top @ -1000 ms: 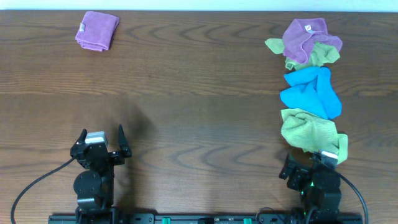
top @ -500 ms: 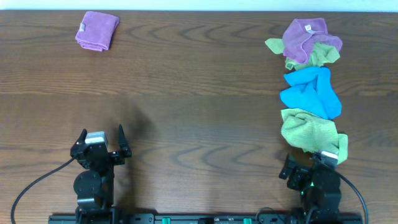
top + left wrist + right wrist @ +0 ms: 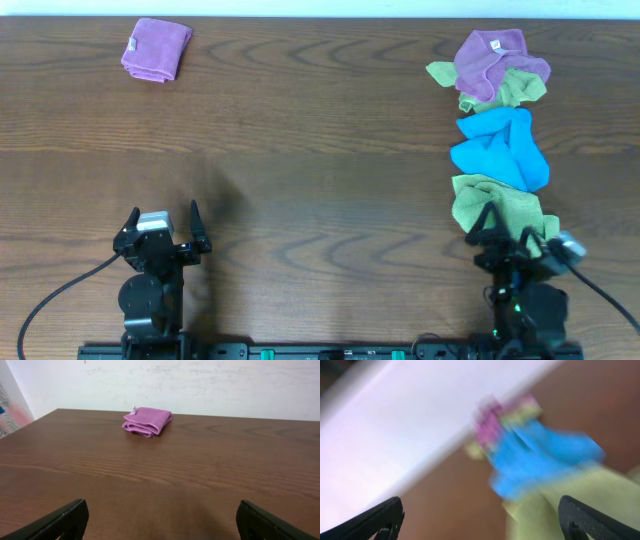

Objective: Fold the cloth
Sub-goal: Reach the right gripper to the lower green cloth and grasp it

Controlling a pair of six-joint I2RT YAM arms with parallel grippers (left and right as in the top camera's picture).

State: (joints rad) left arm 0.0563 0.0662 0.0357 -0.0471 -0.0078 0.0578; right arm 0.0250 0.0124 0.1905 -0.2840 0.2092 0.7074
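Note:
The lime-green cloth [image 3: 497, 205] lies crumpled on the table at the right, just in front of the blue cloth; its tag is not visible. It shows blurred at the lower right of the right wrist view [image 3: 580, 505]. My right gripper [image 3: 510, 232] is open at the cloth's near edge, its fingers over the cloth's front part. In its wrist view the gripper [image 3: 480, 522] is open and holds nothing. My left gripper [image 3: 163, 222] is open and empty at the front left, over bare wood [image 3: 159, 520].
A bright blue cloth [image 3: 500, 148] lies behind the lime-green one. An olive-green cloth [image 3: 510, 92] bunched with a purple one [image 3: 490, 55] lies at the back right. A folded purple cloth [image 3: 156, 49] sits at the back left, also in the left wrist view [image 3: 147, 421].
My right gripper has swung forward and turned towards the lime-green cloth, its fingers now over the cloth's near edge; the wrist view is motion-blurred. The left arm has not moved.

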